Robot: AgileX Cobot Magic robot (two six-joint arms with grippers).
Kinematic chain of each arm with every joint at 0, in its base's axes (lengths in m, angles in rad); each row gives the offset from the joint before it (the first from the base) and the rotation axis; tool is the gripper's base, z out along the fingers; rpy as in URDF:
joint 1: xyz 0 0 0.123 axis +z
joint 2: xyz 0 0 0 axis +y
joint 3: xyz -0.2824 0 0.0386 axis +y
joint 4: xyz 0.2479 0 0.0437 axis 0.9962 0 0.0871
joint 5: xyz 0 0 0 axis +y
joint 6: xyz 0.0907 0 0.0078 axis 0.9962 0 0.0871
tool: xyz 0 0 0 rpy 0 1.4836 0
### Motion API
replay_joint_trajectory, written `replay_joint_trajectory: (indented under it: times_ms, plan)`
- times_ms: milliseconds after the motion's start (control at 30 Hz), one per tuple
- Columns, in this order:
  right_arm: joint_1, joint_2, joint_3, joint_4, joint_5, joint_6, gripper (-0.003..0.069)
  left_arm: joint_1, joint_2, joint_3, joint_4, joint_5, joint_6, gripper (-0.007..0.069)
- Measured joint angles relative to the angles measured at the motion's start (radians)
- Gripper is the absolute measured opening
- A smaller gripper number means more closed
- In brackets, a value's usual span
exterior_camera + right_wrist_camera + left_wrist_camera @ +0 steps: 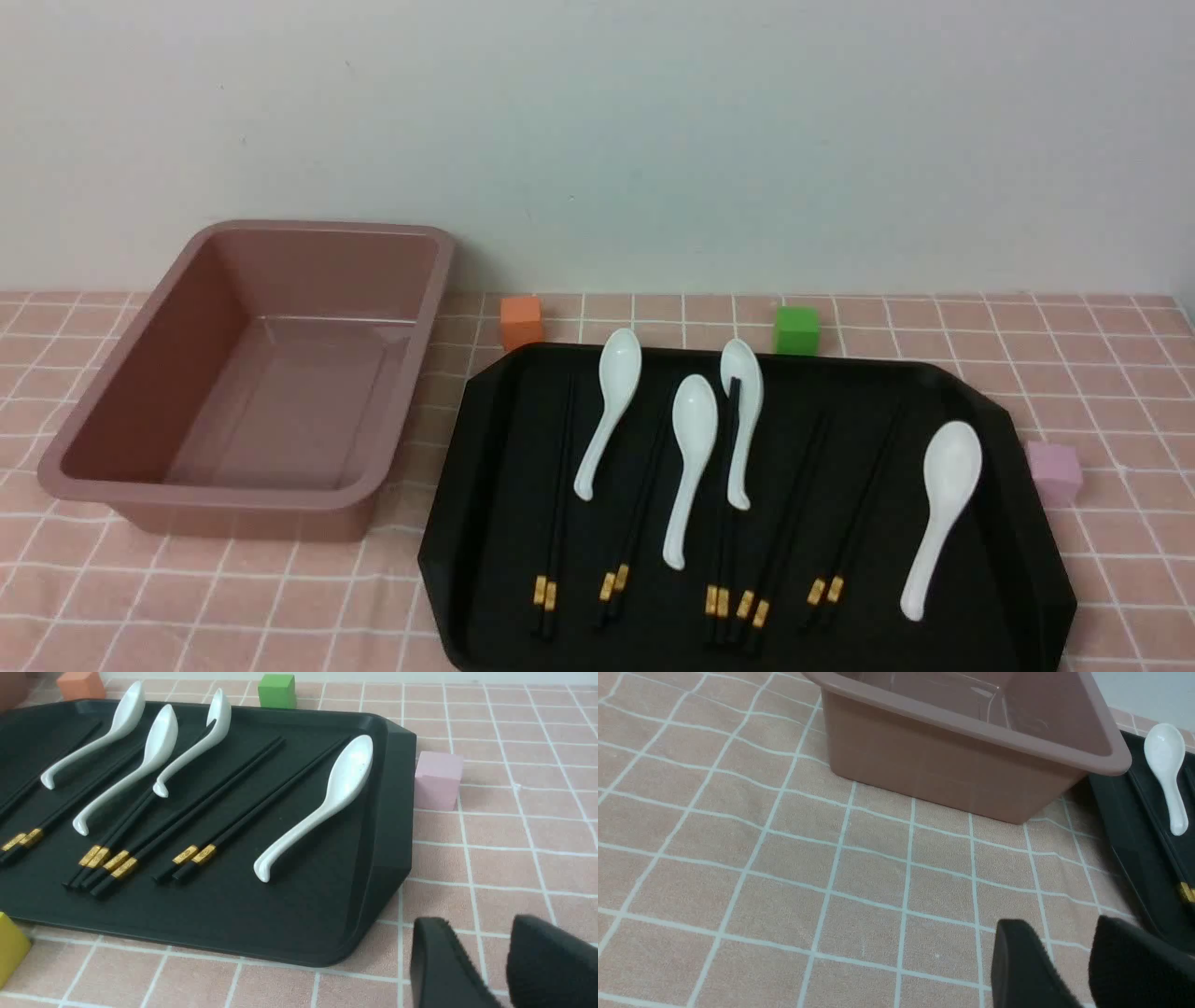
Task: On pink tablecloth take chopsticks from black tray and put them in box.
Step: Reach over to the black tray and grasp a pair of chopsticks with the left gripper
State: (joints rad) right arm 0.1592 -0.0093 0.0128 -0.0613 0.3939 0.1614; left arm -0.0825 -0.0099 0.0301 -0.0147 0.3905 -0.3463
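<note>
Front cam high, fwd-facing — wrist cams low + close — black tray [303, 914] in all.

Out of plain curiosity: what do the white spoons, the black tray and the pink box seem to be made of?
The white spoons: likely glazed ceramic, smooth with soft highlights; could be melamine. The black tray: probably matte plastic, its surface dull with hardly any reflections. The box: moulded plastic, satin sheen, rounded corners, faint reflections inside.

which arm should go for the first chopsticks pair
Right, probably. The right fingers sit open beside the black tray, the chopsticks lying close in full wrist view. The left fingers are over pink tablecloth near the box, with only the tray's edge in view.
</note>
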Motion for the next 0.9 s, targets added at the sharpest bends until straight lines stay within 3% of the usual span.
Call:
replay_joint_trajectory:
  times_ms: [767,900]
  plan:
    - [0.000,0.000,0.000,-0.001,0.000,0.000,0.0240,0.000,0.000,0.000,-0.004,-0.016,0.000,0.0239]
    - [0.000,0.000,0.000,-0.001,0.000,0.000,0.0240,0.000,0.000,0.000,-0.101,-0.093,-0.064,0.0239]
